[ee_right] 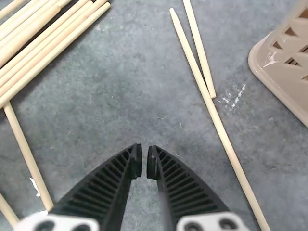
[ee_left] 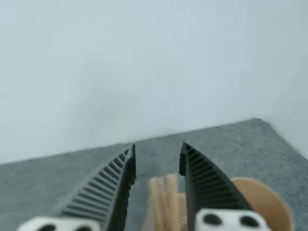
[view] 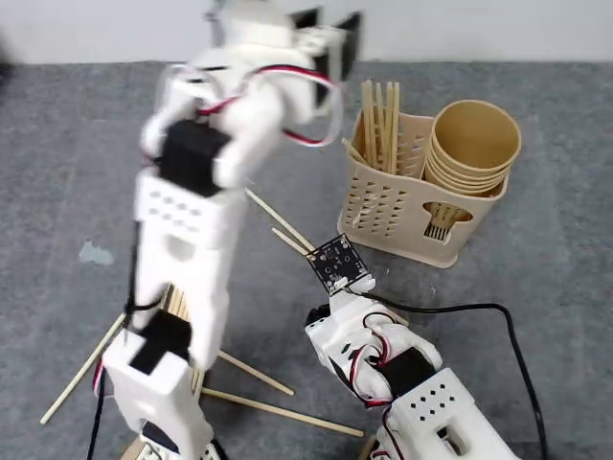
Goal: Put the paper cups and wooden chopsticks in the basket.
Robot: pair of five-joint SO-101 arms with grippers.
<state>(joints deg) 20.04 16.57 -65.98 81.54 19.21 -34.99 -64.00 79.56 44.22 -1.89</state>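
A beige slotted basket [view: 421,206] holds a stack of paper cups [view: 474,144] and several upright wooden chopsticks [view: 380,120]. My left gripper [view: 330,34] is raised high, to the left of the basket. In its wrist view the left gripper [ee_left: 158,151] is open and empty, above the chopstick tops [ee_left: 163,202] and a paper cup [ee_left: 262,202]. My right gripper [ee_right: 144,161] is shut on nothing, low over the grey mat. Two loose chopsticks [ee_right: 202,57] lie ahead of it and a bundle of chopsticks [ee_right: 38,33] lies off to one side. The right arm [view: 383,364] sits in front of the basket.
More loose chopsticks lie on the mat: two [view: 278,220] between the arms, others [view: 283,412] near the front edge and one [view: 81,369] at the front left. A black cable [view: 508,326] runs along the right. The basket corner [ee_right: 284,72] is near the right gripper.
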